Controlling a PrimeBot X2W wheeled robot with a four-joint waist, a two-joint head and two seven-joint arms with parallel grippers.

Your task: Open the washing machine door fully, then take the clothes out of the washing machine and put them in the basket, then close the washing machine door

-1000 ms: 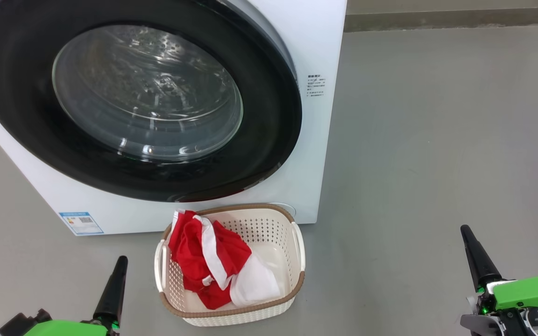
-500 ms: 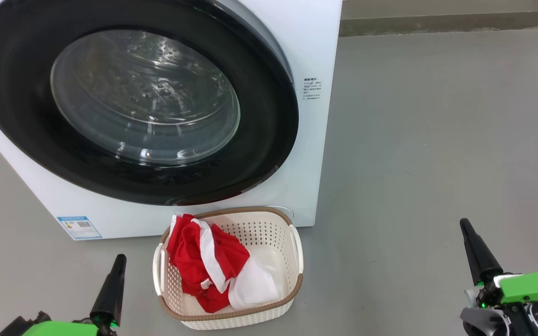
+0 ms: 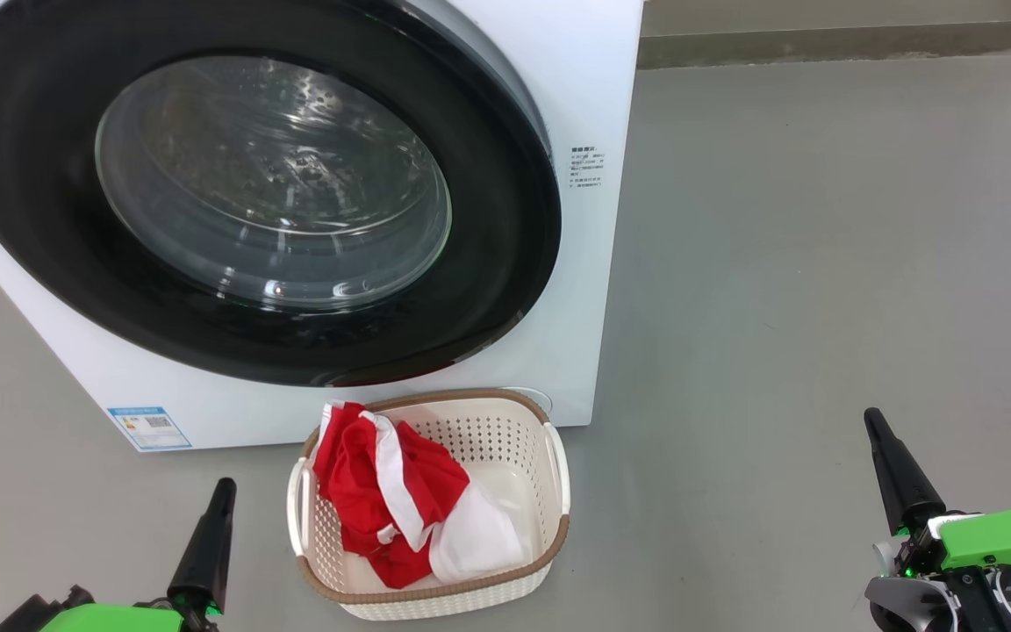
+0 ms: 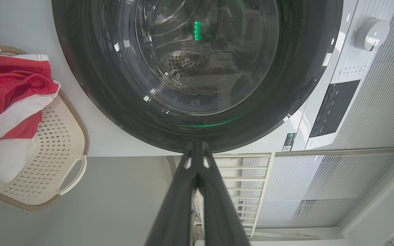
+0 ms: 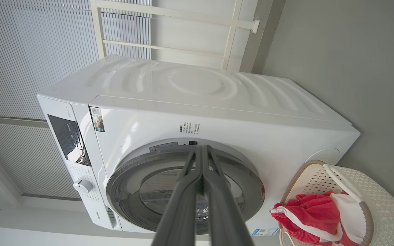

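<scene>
Glossy black plastic forms the wide round rim of the washing machine door point(image 3: 268, 184), whose bulging clear glass bowl catches curved highlights; the door sits closed against the smooth white front of the washing machine point(image 3: 589, 79). Just before the machine, on the matte grey floor point(image 3: 821, 263), stands the basket point(image 3: 505, 586), a cream rectangular tub with rows of small perforations, a brown woven-look rim and white loop handles. The clothes point(image 3: 383, 496) lie crumpled inside it, soft red fabric with white panels and a white stripe, heaped toward the basket's left side with one edge over the rim. The left gripper point(image 3: 225, 488) and right gripper point(image 3: 872, 425) hover low, well apart on either side of the basket, each with its tapered dark fingers pressed together on nothing. The head view and right wrist view catch the small blue label point(image 3: 148, 426) at the machine's lower left corner. Through the glass, the left wrist view adds the perforated steel drum point(image 4: 180, 65), plus a round silver knob point(image 4: 371, 33) and a dark control panel point(image 4: 333, 109). The right wrist view gives the machine's ribbed white top point(image 5: 197, 82) and the slatted wall point(image 5: 29, 51) behind it.
</scene>
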